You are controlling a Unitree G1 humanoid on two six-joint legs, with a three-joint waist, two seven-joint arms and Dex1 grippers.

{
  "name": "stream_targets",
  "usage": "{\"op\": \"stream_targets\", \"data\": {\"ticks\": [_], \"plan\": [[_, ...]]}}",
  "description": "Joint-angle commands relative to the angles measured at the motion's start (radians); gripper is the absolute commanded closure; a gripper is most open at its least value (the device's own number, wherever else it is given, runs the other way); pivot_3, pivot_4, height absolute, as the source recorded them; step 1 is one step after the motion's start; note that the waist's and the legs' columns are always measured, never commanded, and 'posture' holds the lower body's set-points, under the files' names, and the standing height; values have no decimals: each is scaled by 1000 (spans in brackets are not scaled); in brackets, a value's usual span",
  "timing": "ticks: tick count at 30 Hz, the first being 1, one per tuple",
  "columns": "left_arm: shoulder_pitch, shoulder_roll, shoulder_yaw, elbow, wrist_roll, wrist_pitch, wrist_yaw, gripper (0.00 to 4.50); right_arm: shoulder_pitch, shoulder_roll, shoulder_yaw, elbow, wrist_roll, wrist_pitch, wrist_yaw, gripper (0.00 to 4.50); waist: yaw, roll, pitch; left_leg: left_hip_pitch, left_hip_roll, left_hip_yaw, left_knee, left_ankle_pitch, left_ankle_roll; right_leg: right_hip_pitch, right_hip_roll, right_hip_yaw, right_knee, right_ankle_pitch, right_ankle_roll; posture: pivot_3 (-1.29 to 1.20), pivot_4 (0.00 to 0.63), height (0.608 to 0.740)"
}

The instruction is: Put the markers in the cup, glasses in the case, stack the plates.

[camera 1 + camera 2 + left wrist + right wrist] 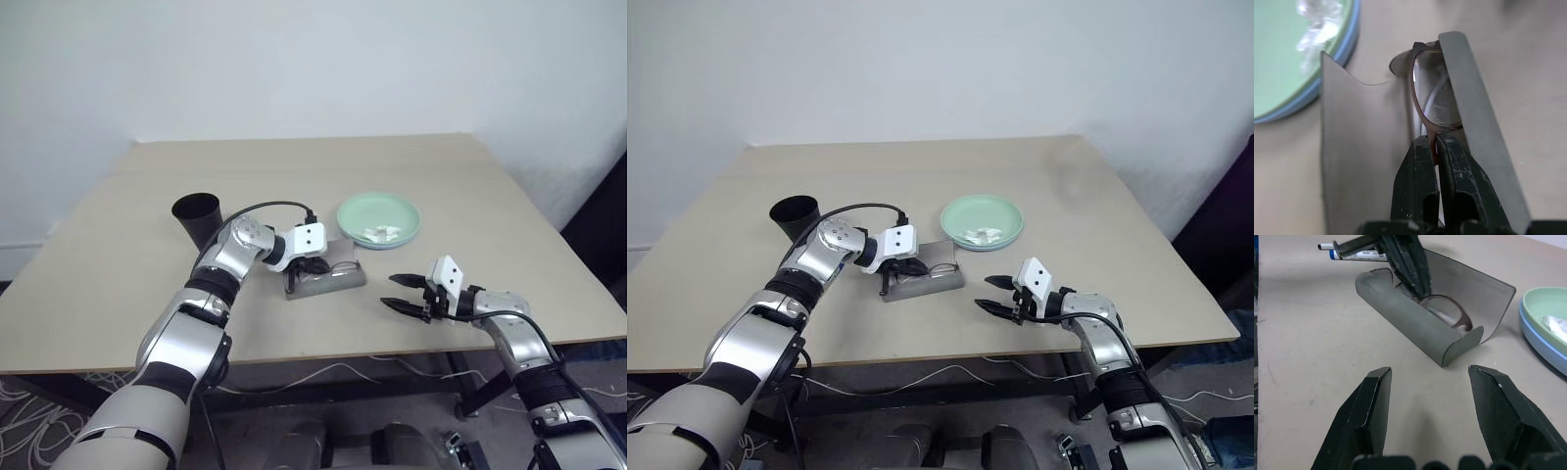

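Glasses, thin dark wire-framed with clear roundish lenses, sit partly inside the open grey fabric-looking case on the beige table, pinched at the bridge by the left gripper. They look light and fragile, with lenses that would smear, so the bridge seems the safest hold. The right gripper hovers nearby with 2 fingers spread, holding nothing.

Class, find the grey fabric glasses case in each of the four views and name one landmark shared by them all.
Left eye view: grey fabric glasses case at table centre, beside the left arm's wrist.
Right eye view: centre-left.
Left wrist view: open, around the spectacles.
Right wrist view: upper middle.
Shared landmark: mint green plate on the light blue plate.
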Motion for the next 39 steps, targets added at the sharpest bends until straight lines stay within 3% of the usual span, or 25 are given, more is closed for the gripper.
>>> {"op": "stream_targets", "data": {"ticks": [1,4,9,15,21,24,29,39], "plan": [[13,10,2,-34,-8,21,-27,4463,-10,3,-11,-18,4,-18,-6,1782,0,0,0,0,0,0,0,0,0,0,0,0,0,0,0,0,0,737],[18,8,8,-46,-10,33,-21,3840,-12,5,-9,-15,4,-20,-6,1782,0,0,0,0,0,0,0,0,0,0,0,0,0,0,0,0,0,737],[10,9,15,-44,-1,12,46,2172,-17,6,-7,-10,4,-22,-5,1782,1,-1,0,0,0,-1,0,0,0,0,0,1,0,0,0,0,0,737],[-53,-10,86,-37,-66,20,112,2172,-17,3,-7,-11,6,-22,-1,1782,1,-1,0,0,0,-1,0,0,0,0,0,1,0,0,0,0,0,737],[-151,-16,143,60,-56,-18,294,2172,-14,4,-5,-29,8,-18,1,1782,3,-2,0,0,0,-1,1,0,0,1,0,0,0,1,1,0,0,737],[-177,-7,133,120,-15,-48,392,2785,-13,4,-4,-39,8,-18,1,1782,2,-2,0,0,0,0,1,0,0,1,0,-1,0,1,2,0,0,737],[-168,-2,70,186,72,-104,467,4481,-9,2,-9,-107,20,-7,-4,1782,2,-2,0,1,0,0,1,0,0,0,1,0,1,1,2,0,0,737],[-114,-27,18,235,128,-100,410,4481,-14,-21,-38,-245,68,57,-7,1782,7,-4,0,0,0,1,2,0,1,1,0,-1,0,2,3,0,0,737]]}}
